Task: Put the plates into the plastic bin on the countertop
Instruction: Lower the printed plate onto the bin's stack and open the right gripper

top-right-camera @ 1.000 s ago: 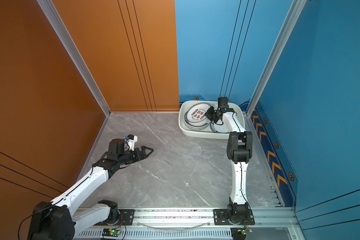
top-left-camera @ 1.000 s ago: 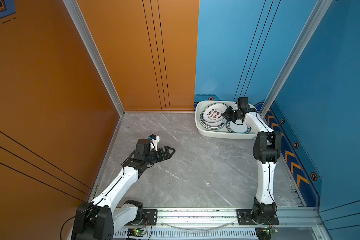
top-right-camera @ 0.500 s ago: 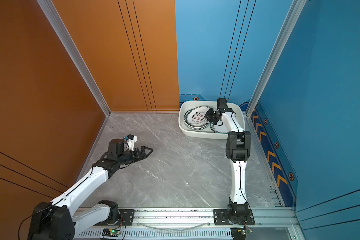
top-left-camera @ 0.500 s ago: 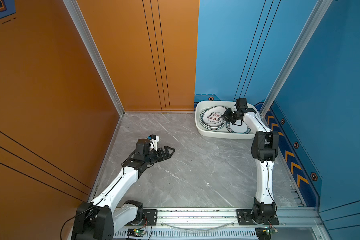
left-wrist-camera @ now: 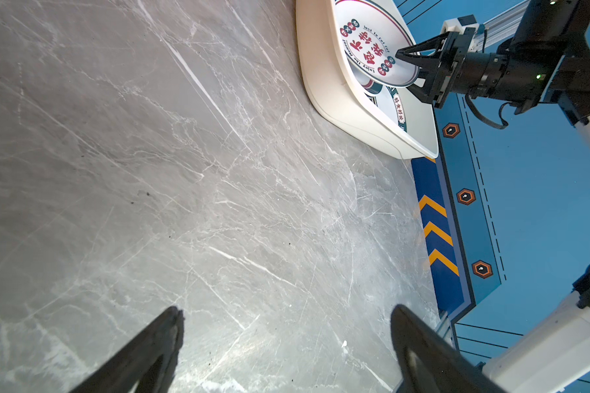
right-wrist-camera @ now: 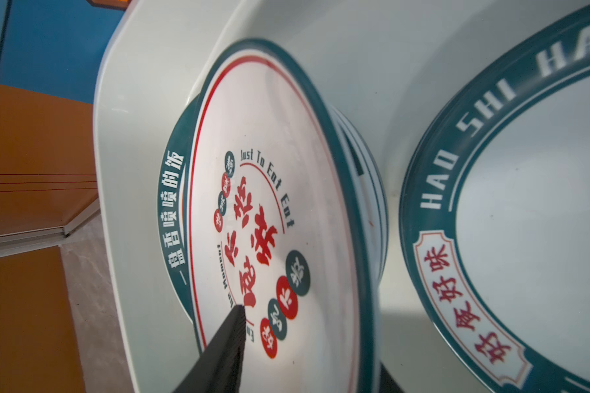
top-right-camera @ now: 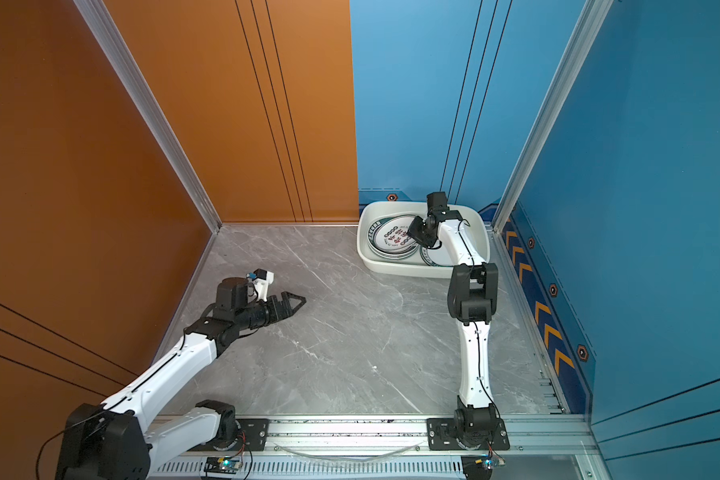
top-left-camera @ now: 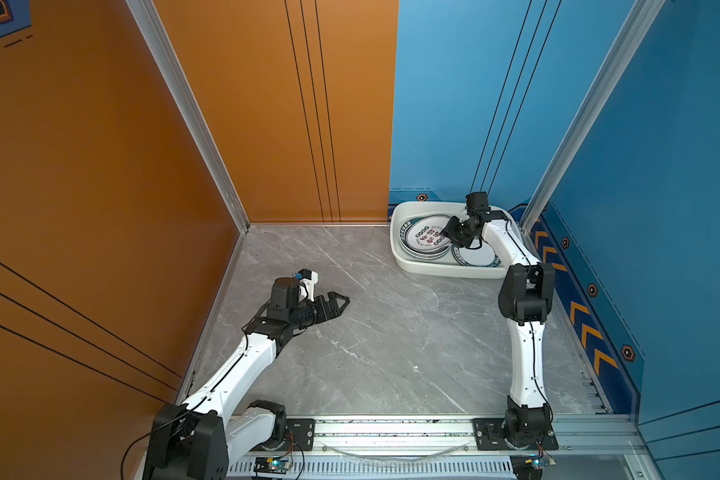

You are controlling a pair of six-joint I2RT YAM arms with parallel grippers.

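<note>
1. R gripper (left-wrist-camera: 406, 73): jaws half open astride the top plate (left-wrist-camera: 372, 41) rim, no grip; the plate lies in the plastic bin (left-wrist-camera: 321, 88), right at its fingertips.
2. It looks stiff, slick & breakable: you pinch the rim only.
3. L gripper (left-wrist-camera: 286, 311): wide open, empty.

Top plate (right-wrist-camera: 276, 238): "Just To Eat Eat". Lone plate (right-wrist-camera: 433, 190), four o'clock of it in both top views: "HAO SHI".

Table (top-left-camera: 391, 340): grey marble-patterned surface with white veins. We list one item resting directly on it: white plastic bin (top-left-camera: 441, 268), at the far right corner.
</note>
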